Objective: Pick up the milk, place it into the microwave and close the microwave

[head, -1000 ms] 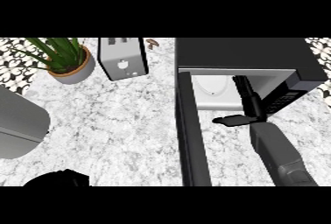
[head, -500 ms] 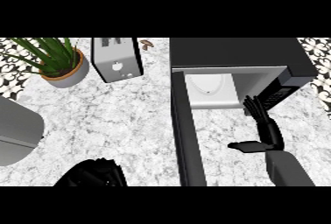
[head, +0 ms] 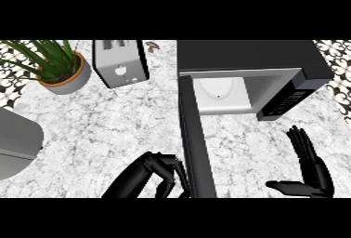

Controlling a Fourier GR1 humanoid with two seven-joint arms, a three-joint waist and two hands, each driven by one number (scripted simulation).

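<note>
Inside the open microwave (head: pixel 288 88) sits the milk (head: pixel 221 90).

You see counter (head: pixel 103 125): white marble, grey veining. Microwave (head: pixel 247 53): black top, white cavity, grey inner walls, black panel with pale buttons. Door (head: pixel 195 148): black. Toaster (head: pixel 120 62): silver-grey, dark slots. Plant (head: pixel 41 58): green leaves. Pot (head: pixel 68 80): grey, orange-brown rim. Left hand (head: pixel 154 174) and right hand (head: pixel 308 167): black. Tiles (head: pixel 10 86) at far edges: black-and-white pattern. Grey rounded object (head: pixel 17 144) at left edge. Small brown item (head: pixel 152 45) right of toaster.
</note>
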